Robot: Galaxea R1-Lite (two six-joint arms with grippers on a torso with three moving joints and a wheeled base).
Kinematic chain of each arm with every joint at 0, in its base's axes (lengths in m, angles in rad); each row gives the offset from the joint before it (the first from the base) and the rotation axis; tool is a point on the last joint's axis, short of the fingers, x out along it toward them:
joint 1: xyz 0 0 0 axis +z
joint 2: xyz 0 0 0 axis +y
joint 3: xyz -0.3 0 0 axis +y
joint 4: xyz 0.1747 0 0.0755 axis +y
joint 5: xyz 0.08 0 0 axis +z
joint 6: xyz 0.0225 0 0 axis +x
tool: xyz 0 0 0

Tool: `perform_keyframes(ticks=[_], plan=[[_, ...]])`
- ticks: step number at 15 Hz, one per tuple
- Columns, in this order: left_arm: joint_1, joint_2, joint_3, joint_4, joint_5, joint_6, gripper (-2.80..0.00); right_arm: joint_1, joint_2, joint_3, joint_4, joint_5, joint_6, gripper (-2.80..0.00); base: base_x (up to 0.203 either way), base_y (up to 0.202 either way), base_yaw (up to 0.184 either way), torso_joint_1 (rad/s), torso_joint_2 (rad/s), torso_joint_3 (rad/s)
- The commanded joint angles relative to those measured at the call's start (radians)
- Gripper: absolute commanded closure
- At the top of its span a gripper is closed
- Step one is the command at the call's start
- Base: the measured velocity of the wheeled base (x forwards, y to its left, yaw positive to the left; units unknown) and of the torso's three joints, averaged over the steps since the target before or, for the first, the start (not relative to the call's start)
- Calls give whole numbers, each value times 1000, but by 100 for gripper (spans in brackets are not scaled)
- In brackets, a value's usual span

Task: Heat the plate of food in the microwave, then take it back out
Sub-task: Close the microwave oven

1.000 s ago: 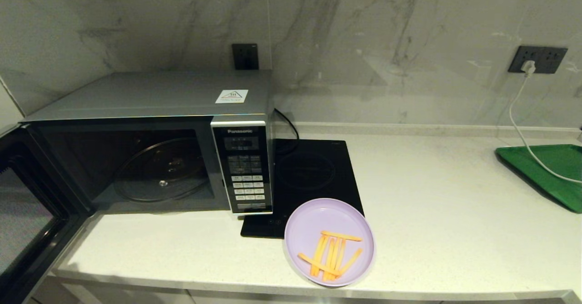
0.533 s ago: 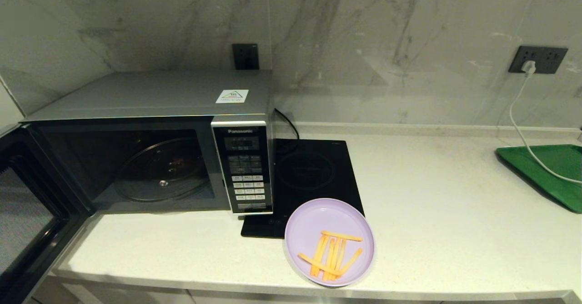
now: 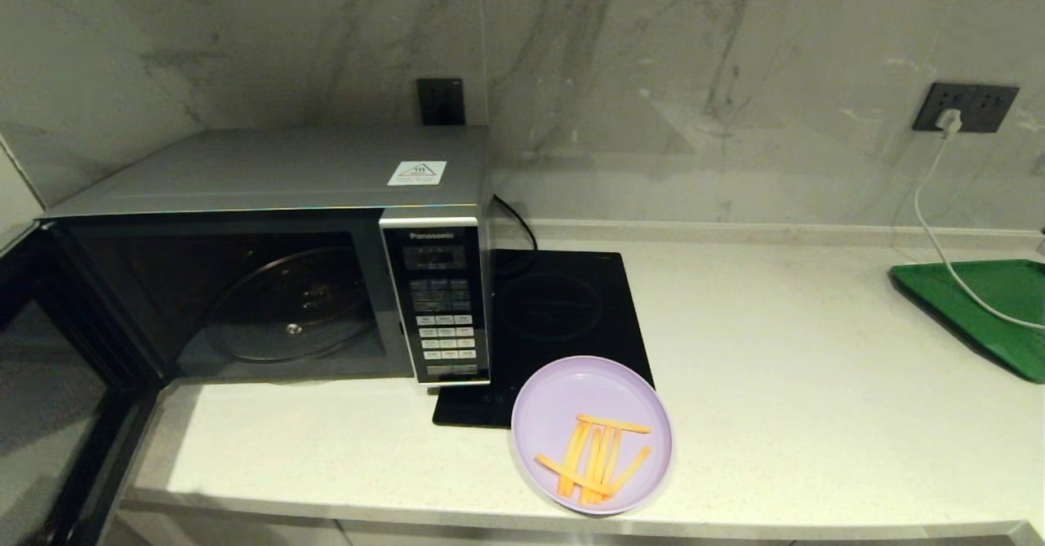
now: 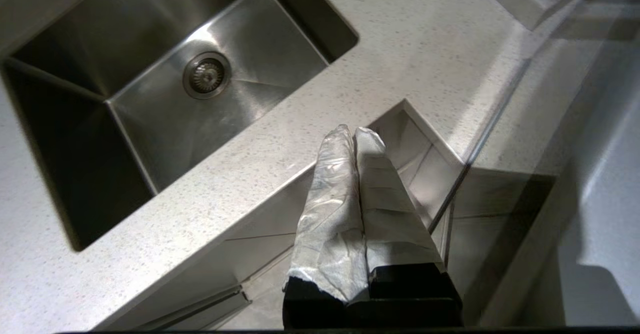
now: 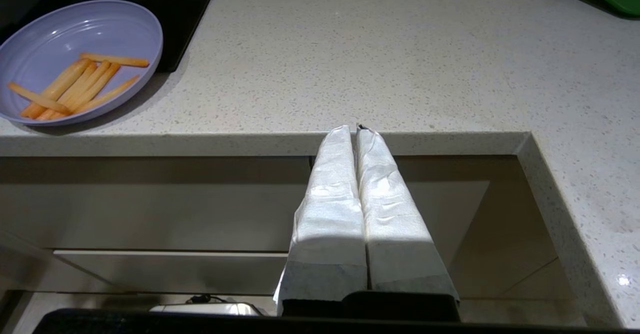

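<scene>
Item: microwave (image 3: 269,203), silver-grey, set at the back of the worktop (image 3: 816,415); its door (image 3: 49,415) is swung wide open on the side away from the keypad panel (image 3: 441,305), and the glass turntable (image 3: 290,305) inside is seen bare. Item: plate of food (image 3: 591,435), lilac, round, carrying orange sticks (image 3: 594,458); it is placed on the worktop to the keypad side of the microwave and nearer the front edge, its far rim overlapping the near corner of the black induction hob (image 3: 563,317) that lies just beside the microwave. Item: green tray (image 3: 980,309), well apart from the microwave at the far end of the worktop, crossed by a white cable (image 3: 939,228). Item: left hand (image 4: 355,132), fingers pressed together with nothing between them, held below worktop level beyond the microwave's door side, near a steel sink (image 4: 165,104). Item: right hand (image 5: 356,129), fingers likewise pressed together and empty, held below the worktop's front edge, well apart from the microwave and to the far side of the plate from it. Status, as judged: the door is open and the cavity is empty; the plate has been taken back out, and the door is now being swung shut. Outstanding: closing the door.
</scene>
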Motion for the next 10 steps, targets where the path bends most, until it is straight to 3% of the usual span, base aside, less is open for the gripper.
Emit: perform_keyframes(ticks=[1, 5, 10], plan=[[-66, -28, 13, 19, 6, -40, 0, 0, 0, 0, 1, 0, 1, 0, 0, 0, 0, 0, 0, 0], [-226, -83, 14, 141, 6, -145, 0, 0, 0, 0, 1, 0, 1, 0, 0, 0, 0, 0, 0, 0], [-517, -124, 6, 232, 41, -385, 0, 0, 0, 0, 1, 0, 1, 0, 0, 0, 0, 0, 0, 0]])
